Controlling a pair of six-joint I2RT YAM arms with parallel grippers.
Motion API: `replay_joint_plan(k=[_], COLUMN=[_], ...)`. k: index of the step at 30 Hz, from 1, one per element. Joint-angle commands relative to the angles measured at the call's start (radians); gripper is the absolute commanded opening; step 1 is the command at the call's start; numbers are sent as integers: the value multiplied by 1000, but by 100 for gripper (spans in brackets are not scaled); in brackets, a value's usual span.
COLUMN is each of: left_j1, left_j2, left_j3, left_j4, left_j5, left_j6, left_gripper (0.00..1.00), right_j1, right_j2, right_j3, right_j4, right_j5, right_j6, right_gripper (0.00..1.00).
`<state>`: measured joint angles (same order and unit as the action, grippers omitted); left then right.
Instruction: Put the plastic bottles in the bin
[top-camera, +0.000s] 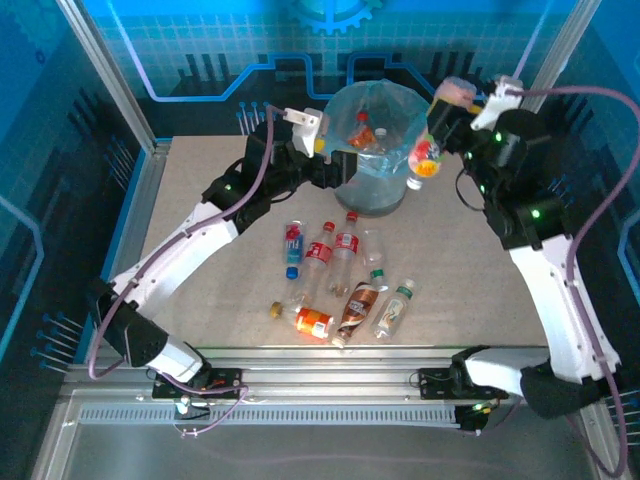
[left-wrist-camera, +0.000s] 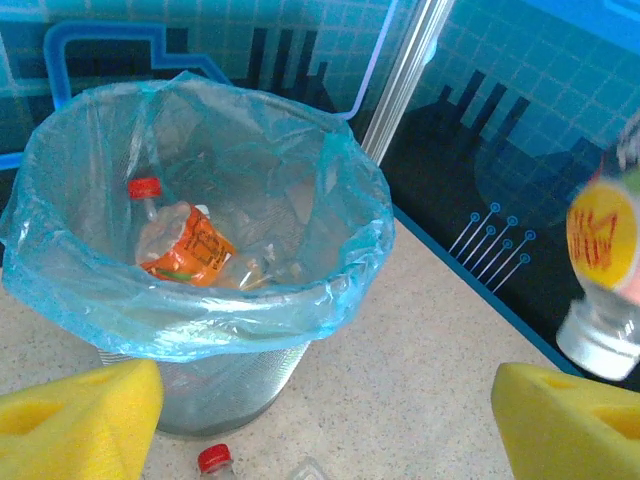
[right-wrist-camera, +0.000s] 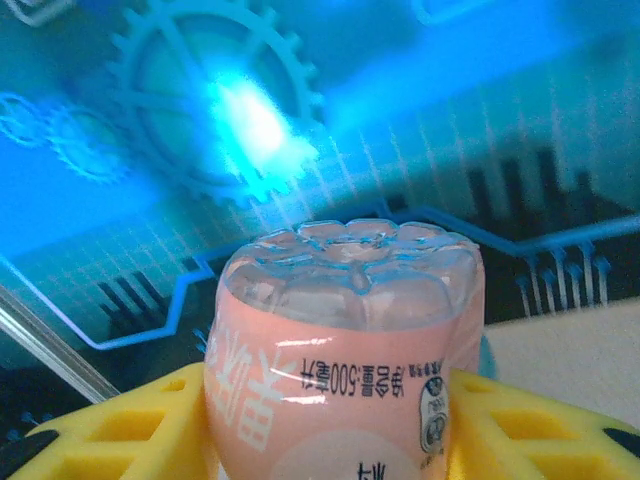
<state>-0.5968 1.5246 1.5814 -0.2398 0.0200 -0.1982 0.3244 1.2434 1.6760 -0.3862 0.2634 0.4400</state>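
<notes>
The bin (top-camera: 352, 195), a grey bucket lined with a light-blue bag (left-wrist-camera: 330, 215), stands at the back middle of the table. Inside it lies an orange-labelled bottle (left-wrist-camera: 185, 245) with a red cap. My left gripper (top-camera: 322, 162) hovers just left of the bin; its yellow fingers (left-wrist-camera: 80, 415) stand wide apart with nothing between them, so the left gripper (left-wrist-camera: 325, 405) is open. My right gripper (top-camera: 445, 120) is shut on a pink-labelled plastic bottle (right-wrist-camera: 340, 370), held above the bin's right rim. That held bottle (left-wrist-camera: 605, 290) also hangs at the right. Several plastic bottles (top-camera: 345, 245) lie on the table in front of the bin.
A red-capped bottle (left-wrist-camera: 214, 460) lies on the table just below the bin's base. Metal frame posts (top-camera: 110, 75) and blue printed walls close in the back and sides. Bare tabletop (top-camera: 470, 250) stretches to the right of the loose bottles.
</notes>
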Motion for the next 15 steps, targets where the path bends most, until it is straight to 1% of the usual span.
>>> replay_joint_plan(k=[1, 7, 11, 15], left_j1=[27, 94, 135, 186], left_j2=[8, 34, 49, 75], left_j3=[34, 45, 49, 60], left_j4=[-29, -29, -24, -36], left_j5=[20, 30, 42, 59], left_j6=[-43, -67, -55, -61], left_gripper=[87, 87, 87, 87], right_j1=[34, 54, 58, 61], right_j2=[116, 373, 565, 744], right_j3=[106, 297, 467, 623], right_j4=[133, 235, 239, 202], right_j5=[-28, -112, -196, -211], right_j6=[-87, -171, -201, -181], right_gripper=[53, 52, 52, 52])
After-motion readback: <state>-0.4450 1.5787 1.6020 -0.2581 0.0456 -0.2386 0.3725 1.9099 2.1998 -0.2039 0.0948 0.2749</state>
